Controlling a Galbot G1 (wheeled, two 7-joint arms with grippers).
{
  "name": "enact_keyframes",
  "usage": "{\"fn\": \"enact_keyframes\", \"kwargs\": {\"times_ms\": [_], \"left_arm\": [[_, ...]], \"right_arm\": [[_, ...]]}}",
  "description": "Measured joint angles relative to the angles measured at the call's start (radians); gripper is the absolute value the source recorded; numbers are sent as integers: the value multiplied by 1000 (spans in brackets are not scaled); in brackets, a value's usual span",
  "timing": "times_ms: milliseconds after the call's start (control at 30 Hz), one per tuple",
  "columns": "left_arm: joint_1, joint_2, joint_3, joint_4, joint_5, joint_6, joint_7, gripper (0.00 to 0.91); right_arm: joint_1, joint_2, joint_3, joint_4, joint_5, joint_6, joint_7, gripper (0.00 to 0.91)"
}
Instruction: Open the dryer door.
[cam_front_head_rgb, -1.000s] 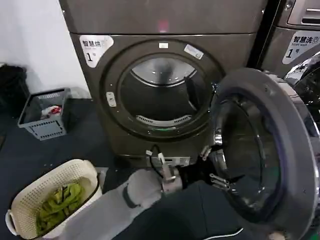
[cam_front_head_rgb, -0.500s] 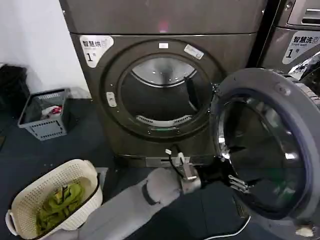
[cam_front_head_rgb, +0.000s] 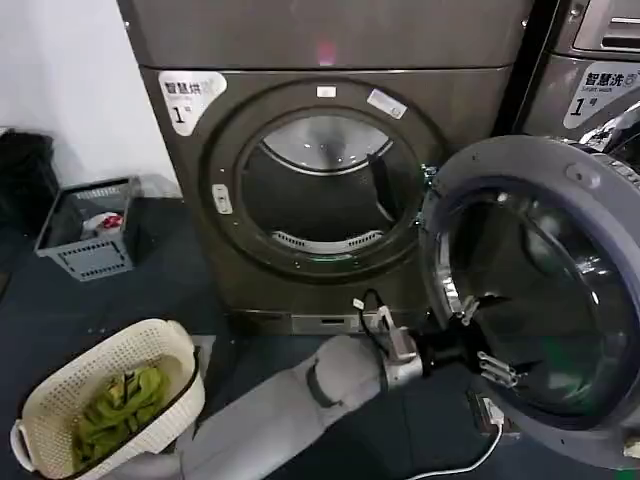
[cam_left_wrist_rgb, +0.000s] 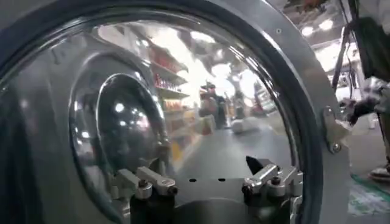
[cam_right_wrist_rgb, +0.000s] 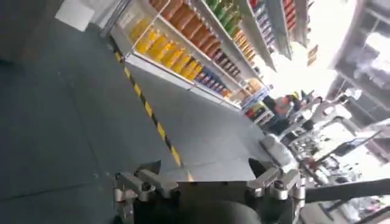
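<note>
The bronze-grey dryer (cam_front_head_rgb: 470, 100) stands straight ahead with its round drum mouth (cam_front_head_rgb: 320, 190) uncovered. The dryer door (cam_front_head_rgb: 560, 170) hangs swung out to the right, pale grey inner rim and dark glass facing me. My left arm reaches low across the floor. My left gripper (cam_front_head_rgb: 487, 338) is open, its fingers spread right at the lower inner glass, with nothing between them. In the left wrist view the left gripper (cam_left_wrist_rgb: 207, 176) faces the door's dark glass (cam_left_wrist_rgb: 183, 91) from very close. My right gripper (cam_right_wrist_rgb: 204, 167) is open and holds nothing, with floor beyond it.
A cream basket (cam_front_head_rgb: 150, 335) holding green cloth sits on the floor at front left. A grey crate (cam_front_head_rgb: 90, 250) stands by the white wall. A second machine (cam_front_head_rgb: 590, 90) is behind the open door. A white cable (cam_front_head_rgb: 470, 465) lies on the dark floor.
My left arm has pushed to the right along the floor, and the door has swung wider with it, turning more of its inner face towards me.
</note>
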Motion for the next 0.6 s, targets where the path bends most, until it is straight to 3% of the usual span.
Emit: {"fn": "enact_keyframes", "kwargs": {"times_ms": [233,600], "left_arm": [[-24,-53,4,44,36,-24,-8,907],[-79,-138,4,186,171,-103,-63,907]], "right_arm": [[-31,98,28,126,-9,-15,8,907],[-49,184,50,224,-6,-31,4,907]]}}
